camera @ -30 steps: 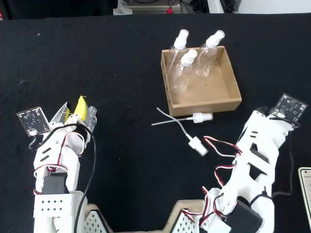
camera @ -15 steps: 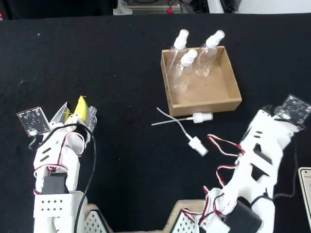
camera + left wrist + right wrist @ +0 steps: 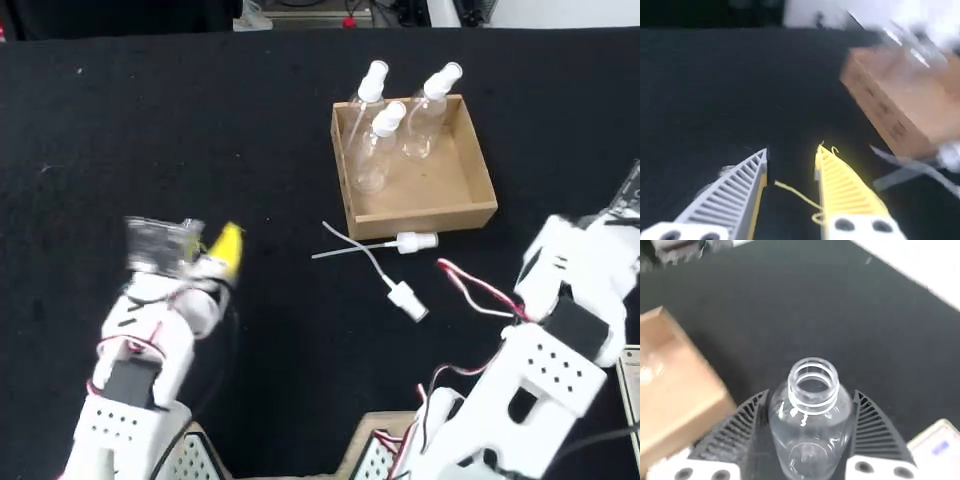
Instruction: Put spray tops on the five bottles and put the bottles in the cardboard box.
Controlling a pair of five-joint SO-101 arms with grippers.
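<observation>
We had the right gripper [image 3: 812,396] clamped on an uncapped bottle [image 3: 812,385], its open neck reaching out past the fingertips, presumably so a top could go in from the front. Our left gripper [image 3: 792,150] had its jaws apart and empty, free to fetch one. Ahead of it, towards its yellow finger, lay one spray top [image 3: 407,299] and a second spray top [image 3: 415,241] just beside the cardboard box [image 3: 420,214], which held three capped bottles [image 3: 372,150]. Blur probably hid how near the tops were.

Black table [image 3: 200,120], brown cardboard box [image 3: 420,214], clear bottle [image 3: 812,410], white spray tops [image 3: 418,241], yellow-and-grey ribbed left claw [image 3: 792,149]
</observation>
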